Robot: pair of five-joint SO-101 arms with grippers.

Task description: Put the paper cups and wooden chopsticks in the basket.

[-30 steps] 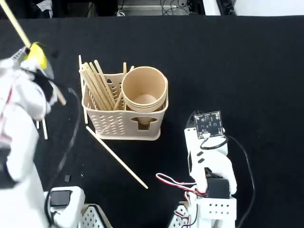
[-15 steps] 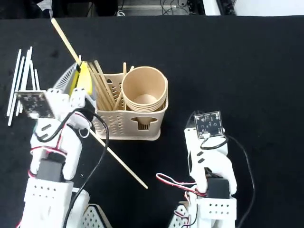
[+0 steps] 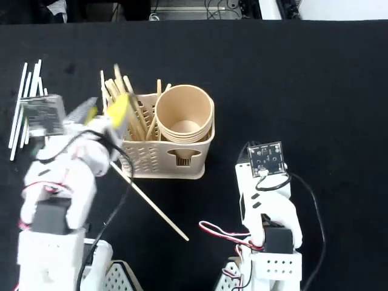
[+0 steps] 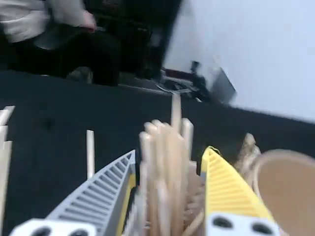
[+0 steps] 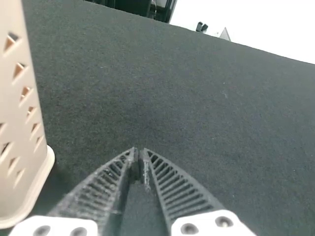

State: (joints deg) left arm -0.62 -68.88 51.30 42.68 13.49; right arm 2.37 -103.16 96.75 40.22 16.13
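Note:
The beige basket point(image 3: 159, 159) stands left of the table's middle. Stacked paper cups point(image 3: 183, 112) fill its right compartment, and a bundle of wooden chopsticks point(image 3: 126, 109) leans in its left one. My left gripper point(image 3: 102, 110) hovers open at that left compartment. In the left wrist view its grey and yellow fingers straddle the chopstick bundle point(image 4: 167, 162) without pinching it, the cup rim point(image 4: 280, 182) beside them. One chopstick point(image 3: 151, 203) lies diagonally on the table in front of the basket. My right gripper point(image 5: 138, 157) is shut and empty, low over the cloth beside the basket wall point(image 5: 19, 98).
Several more chopsticks point(image 3: 27, 103) lie together on the black cloth at the far left, beyond the left arm. The right arm point(image 3: 267, 200) sits folded near the front edge, right of the basket. The table's right half is bare cloth.
The left arm swung from the far left over to the basket with a chopstick, which now stands among the bundle. The gripper's fingers are apart. The right arm stayed still.

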